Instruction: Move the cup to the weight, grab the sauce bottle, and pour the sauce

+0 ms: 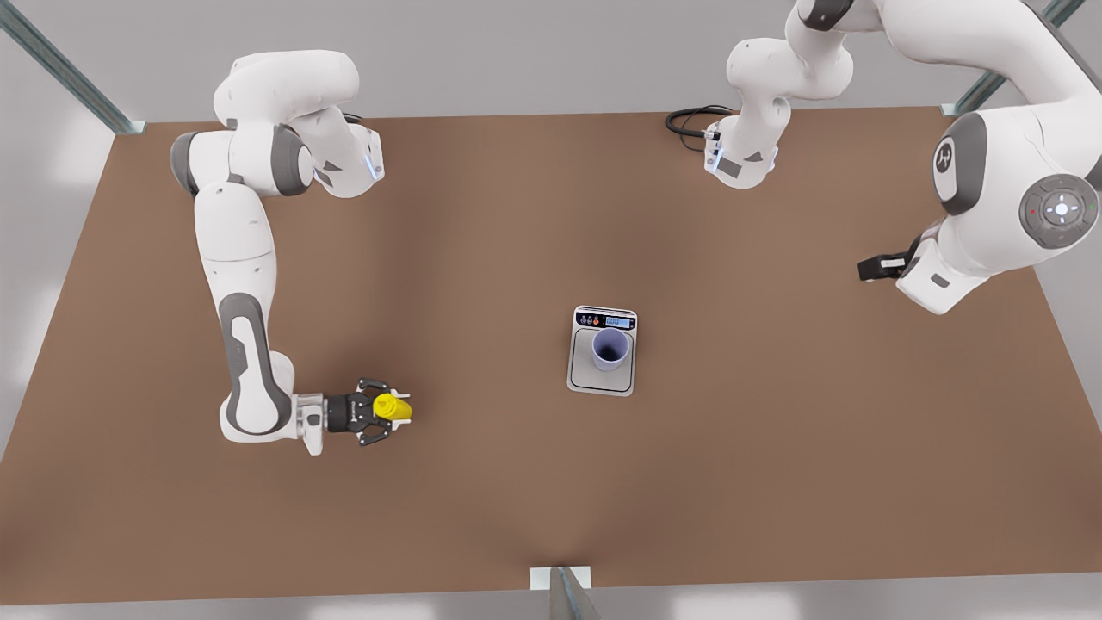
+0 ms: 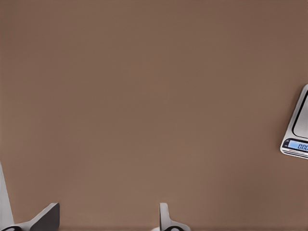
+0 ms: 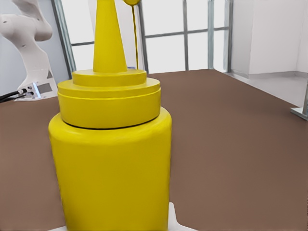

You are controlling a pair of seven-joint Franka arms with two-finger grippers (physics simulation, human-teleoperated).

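The lavender cup (image 1: 609,347) stands upright on the silver plate of the weight (image 1: 585,375), just below its dark display strip, in the middle of the brown table. Toward the front view's left, my right gripper (image 1: 389,411) is shut on the yellow sauce bottle (image 1: 393,407). In the right wrist view the sauce bottle (image 3: 113,168) is upright with its nozzle pointing up. My left gripper (image 1: 878,269) waits over the table at the front view's right, open with nothing between its fingers (image 2: 163,217). One end of the weight (image 2: 297,130) shows in the left wrist view.
A black cable (image 1: 689,120) loops by the far arm's base. A metal post (image 1: 564,592) stands at the table's near edge. The other arm (image 3: 29,33) rises beyond the bottle in the right wrist view. Bare brown table (image 1: 482,482) lies between the bottle and the weight.
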